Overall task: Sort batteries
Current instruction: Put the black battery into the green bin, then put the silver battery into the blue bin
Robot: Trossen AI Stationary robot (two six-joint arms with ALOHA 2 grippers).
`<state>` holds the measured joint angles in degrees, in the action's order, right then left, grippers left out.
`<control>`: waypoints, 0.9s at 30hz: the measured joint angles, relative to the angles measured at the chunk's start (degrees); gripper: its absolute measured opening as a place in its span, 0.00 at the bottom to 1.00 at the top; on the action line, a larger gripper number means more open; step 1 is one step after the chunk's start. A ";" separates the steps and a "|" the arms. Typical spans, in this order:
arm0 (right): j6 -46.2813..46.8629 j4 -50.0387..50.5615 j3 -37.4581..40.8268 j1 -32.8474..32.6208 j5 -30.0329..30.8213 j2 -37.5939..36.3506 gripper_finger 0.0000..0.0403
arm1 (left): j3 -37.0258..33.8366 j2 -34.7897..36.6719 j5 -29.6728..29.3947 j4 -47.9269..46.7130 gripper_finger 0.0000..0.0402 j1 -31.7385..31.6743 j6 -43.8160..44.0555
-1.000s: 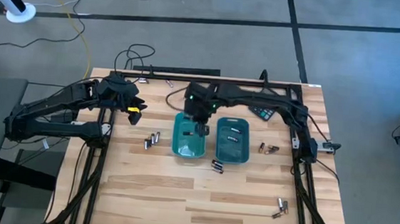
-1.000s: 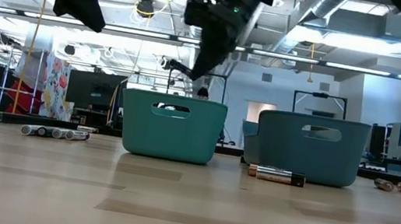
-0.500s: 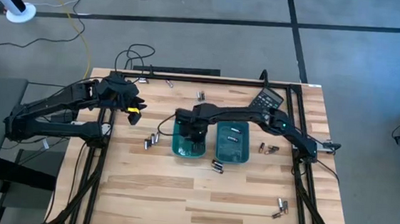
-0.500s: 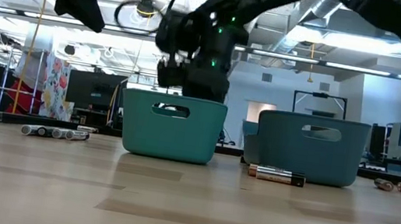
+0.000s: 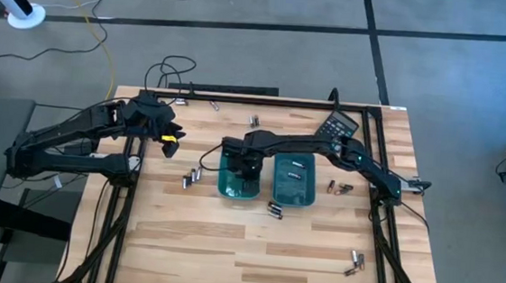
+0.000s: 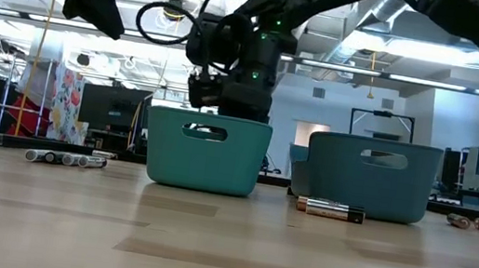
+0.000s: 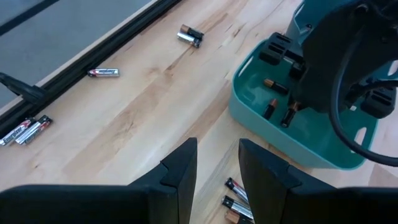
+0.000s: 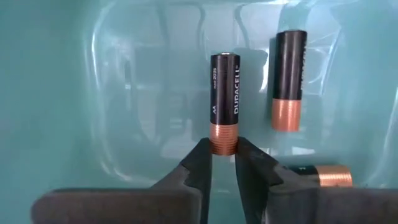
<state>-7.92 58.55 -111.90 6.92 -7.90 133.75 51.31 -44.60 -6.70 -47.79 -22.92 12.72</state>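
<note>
Two teal trays stand side by side mid-table, the left tray (image 5: 224, 184) and the right tray (image 5: 308, 193). My right gripper (image 5: 244, 164) reaches down into the left tray and is opening around a black battery with a coppery end (image 8: 224, 93). Two more batteries (image 8: 288, 81) lie on that tray's floor. Loose batteries rest on the wood: a cluster (image 5: 193, 177) left of the trays, a pair (image 5: 275, 209) near them, others (image 5: 340, 188) to the right. My left gripper (image 5: 170, 141) hovers open over the table's left part, holding nothing. My right gripper is letting go of the battery, its coppery end (image 8: 224, 138) between the two fingertips (image 8: 200, 163). It comes from above, pointing down into the left tray. The battery is about flat, across the line of the fingers. Whether its black end touches the tray floor I cannot tell.
A black calculator (image 5: 337, 126) lies at the far right. More batteries lie near the far edge (image 5: 255, 120) and at the near right (image 5: 353, 262). The low view shows a battery (image 6: 330, 209) in front of the right tray (image 6: 368, 185) and a row (image 6: 65, 158) at the left.
My right gripper has come down and slightly toward the near edge, from above the left tray's far side into the tray. It has stayed nearly still for the last half second. The left arm has not moved.
</note>
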 joint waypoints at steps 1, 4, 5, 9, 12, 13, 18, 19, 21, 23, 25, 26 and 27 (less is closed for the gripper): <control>0.00 0.53 0.00 0.00 0.00 0.00 0.23 | 0.00 -0.02 0.00 0.00 0.28 0.00 -0.01; 0.00 1.63 0.02 0.00 0.00 0.00 0.28 | 0.00 -0.02 0.00 0.00 0.28 0.00 -0.01; 0.00 1.53 0.02 0.00 0.00 0.00 0.29 | 0.00 0.00 0.00 0.00 0.28 0.00 -0.01; 0.02 2.51 0.04 0.12 0.00 -0.49 0.35 | 0.00 -0.02 0.00 0.04 0.28 0.00 -0.02; 0.02 4.33 0.04 0.38 0.00 -1.80 0.39 | 0.00 -0.02 0.00 0.04 0.28 0.00 -0.03; 0.02 5.05 0.04 0.55 0.00 -2.29 0.39 | 0.00 -0.02 0.00 0.04 0.28 0.00 -0.03; 0.01 7.56 0.04 1.28 0.00 -7.26 0.41 | 0.00 -0.02 0.00 0.12 0.28 0.00 0.02; 0.00 8.14 0.04 1.56 0.00 -8.82 0.40 | 0.00 -0.02 0.00 0.13 0.28 0.00 -0.01; 0.00 8.94 0.02 2.05 -0.02 -11.86 0.40 | 0.00 -0.02 -0.02 0.11 0.28 0.00 -0.88; 0.02 9.44 0.02 2.80 -0.90 -15.23 0.39 | 0.00 -0.02 0.00 0.11 0.28 0.00 -2.27; 0.16 9.11 0.34 3.85 -4.05 -19.21 0.38 | 0.00 -0.02 -0.02 0.11 0.28 0.00 -2.82; 0.29 8.14 1.38 4.42 -5.84 -21.75 0.38 | 0.00 -0.02 0.00 0.12 0.28 0.00 -2.81; 0.52 6.80 3.17 4.98 -7.57 -24.50 0.37 | 0.00 -0.02 -0.02 0.12 0.28 0.00 -2.68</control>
<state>-7.40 65.35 -108.73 11.90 -15.47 109.25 51.31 -44.62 -6.72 -47.67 -22.92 10.03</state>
